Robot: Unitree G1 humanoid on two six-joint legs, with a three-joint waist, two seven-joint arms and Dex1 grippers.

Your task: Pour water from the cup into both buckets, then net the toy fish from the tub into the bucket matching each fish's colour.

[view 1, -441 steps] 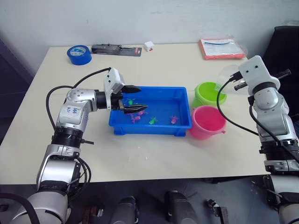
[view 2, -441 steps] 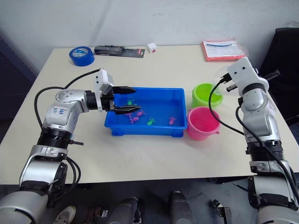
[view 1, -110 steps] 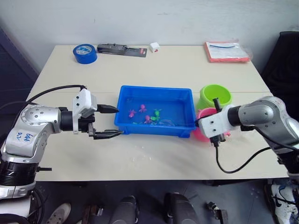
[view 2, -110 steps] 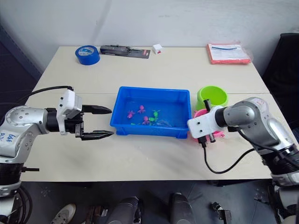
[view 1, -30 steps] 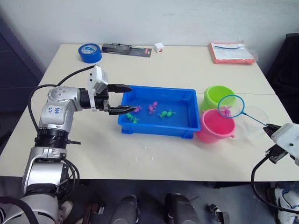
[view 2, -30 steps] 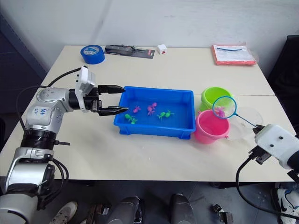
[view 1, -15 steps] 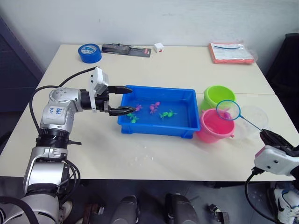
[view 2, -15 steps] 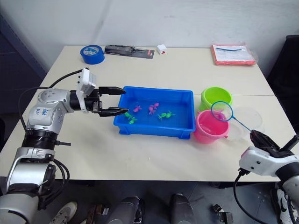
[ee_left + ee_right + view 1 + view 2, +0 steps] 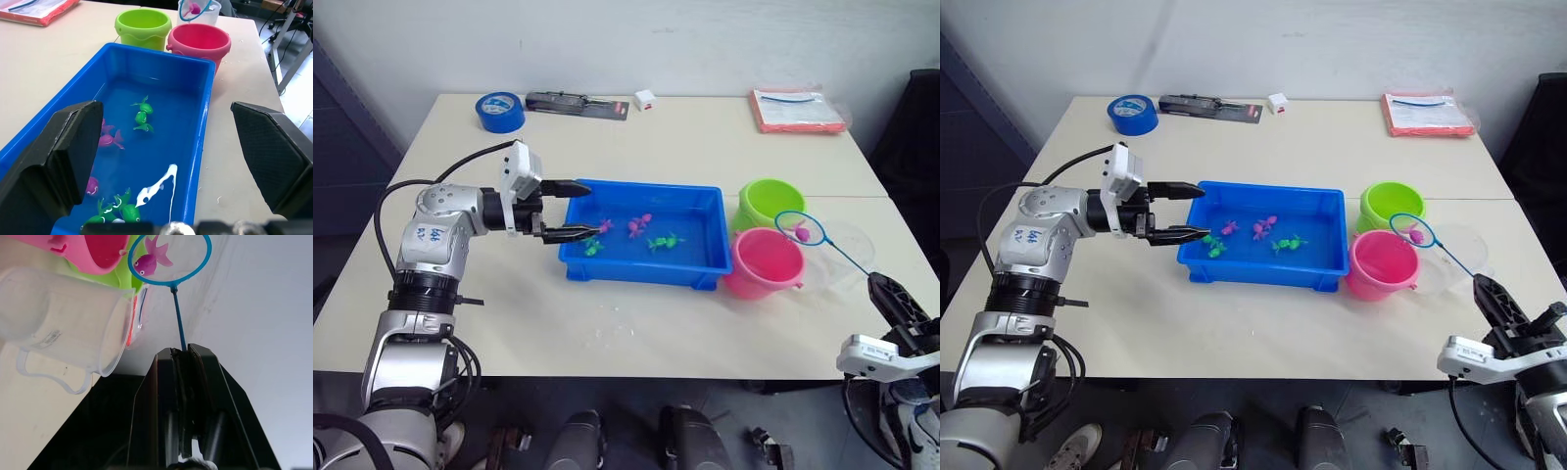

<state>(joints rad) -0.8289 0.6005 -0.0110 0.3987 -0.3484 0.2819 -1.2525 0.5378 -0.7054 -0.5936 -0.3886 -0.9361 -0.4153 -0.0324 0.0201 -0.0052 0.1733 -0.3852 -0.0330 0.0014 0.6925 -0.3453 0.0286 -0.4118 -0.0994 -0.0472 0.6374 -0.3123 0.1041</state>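
1. Head views: the left gripper (image 9: 570,209), fingers apart, hovers at the blue tub's (image 9: 641,266) left end. The right gripper (image 9: 1485,294) clamps the net (image 9: 800,228) above the pink bucket (image 9: 763,262); the arm's markings are unreadable.
2. Left wrist view: pink and green fish (image 9: 141,116) lie in the tub, the nearest partly cut off.
3. Right wrist view: a pink fish (image 9: 151,260) sits in the net; the cup's (image 9: 63,321) label is illegible.
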